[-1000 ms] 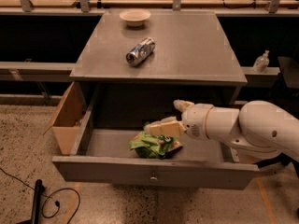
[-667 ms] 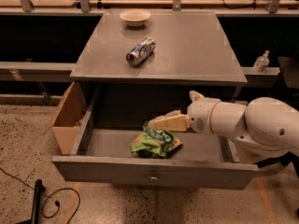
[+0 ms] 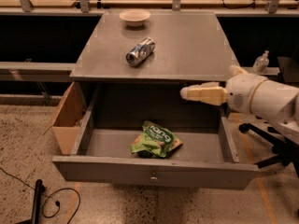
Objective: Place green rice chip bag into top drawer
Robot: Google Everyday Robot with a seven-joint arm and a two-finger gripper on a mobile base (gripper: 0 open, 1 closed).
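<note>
Risk: hand [image 3: 188,93] clipping the top drawer [image 3: 107,168] side wall when pulling out; it hangs empty above the green rice chip bag [image 3: 156,142], fully open.

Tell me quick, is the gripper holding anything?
The gripper holds nothing; it is fully open. It hangs over the drawer, apart from the chip bag.

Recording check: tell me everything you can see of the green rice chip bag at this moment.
The green rice chip bag is a small, crinkled, glossy-looking bright-green packet with white lettering and a tan food picture. It lies flat, slightly askew, on the floor of the open top drawer, about midway across. Nothing grips it. The gripper hangs above it and to the right, clear of the bag.
</note>
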